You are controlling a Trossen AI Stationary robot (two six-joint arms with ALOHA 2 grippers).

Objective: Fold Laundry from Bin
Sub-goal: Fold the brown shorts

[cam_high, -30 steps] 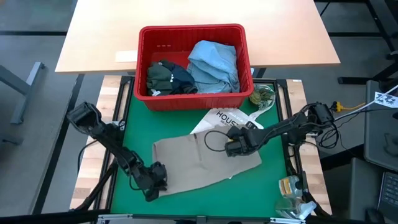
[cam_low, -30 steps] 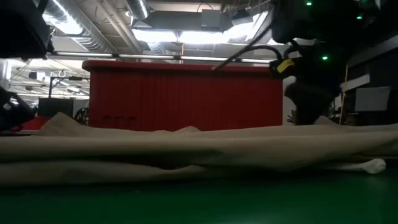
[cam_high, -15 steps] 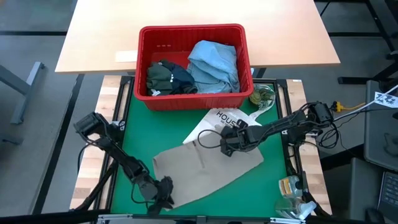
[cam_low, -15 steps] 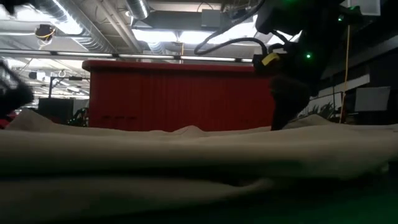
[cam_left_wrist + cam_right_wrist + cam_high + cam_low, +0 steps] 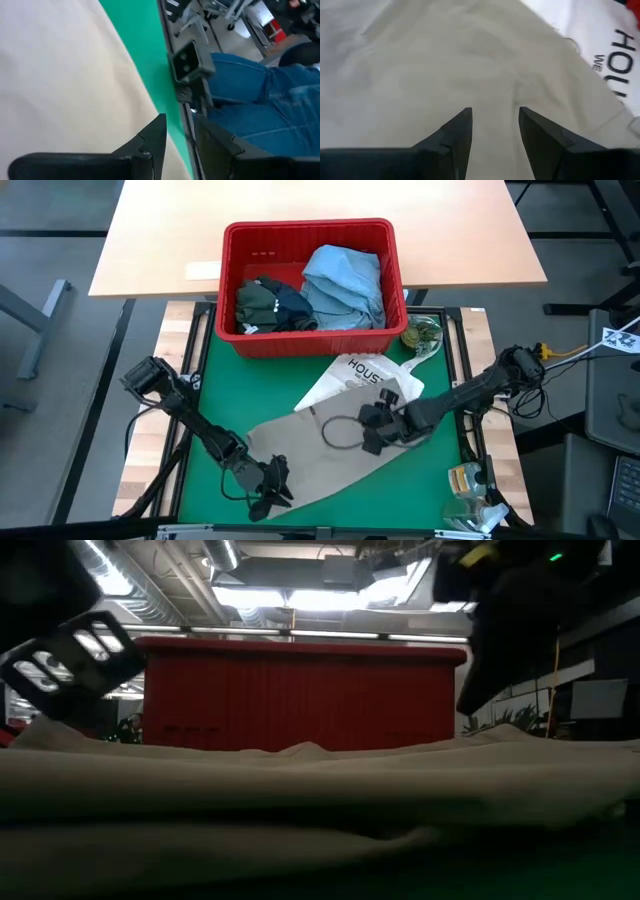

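A beige garment [image 5: 320,452] lies flat on the green mat [image 5: 215,395]; it also shows in the low view [image 5: 320,790]. Its far right part overlaps the white tote bag [image 5: 362,372]. My left gripper [image 5: 268,490] is at the garment's near left edge; green mat shows between its fingers in the left wrist view [image 5: 180,135]. My right gripper [image 5: 372,432] is open, low over the garment's middle right [image 5: 495,125]. The red bin [image 5: 310,228] stands at the far side and holds a light blue shirt [image 5: 345,285], a dark olive garment [image 5: 258,300] and a navy one [image 5: 292,308]. My left gripper's fingers [image 5: 150,140] stand at the beige garment's near left edge [image 5: 145,100]; I cannot tell whether they touch or hold the cloth. My right gripper's open fingers [image 5: 455,135] slant down over the garment's middle [image 5: 490,90]; I cannot tell whether their tips touch it.
A small greenish object [image 5: 420,335] lies right of the bin. Packets [image 5: 465,478] lie at the near right corner. A black cable loop [image 5: 340,430] from the right arm hangs over the garment. A person's blue-trousered legs [image 5: 260,100] are just beyond the near edge.
My left gripper has gone toward the table's near edge and to the right; the garment's near left corner has gone with it. The garment has turned and now lies slanted and narrower at its left end. My right gripper has shifted a little toward the near edge.
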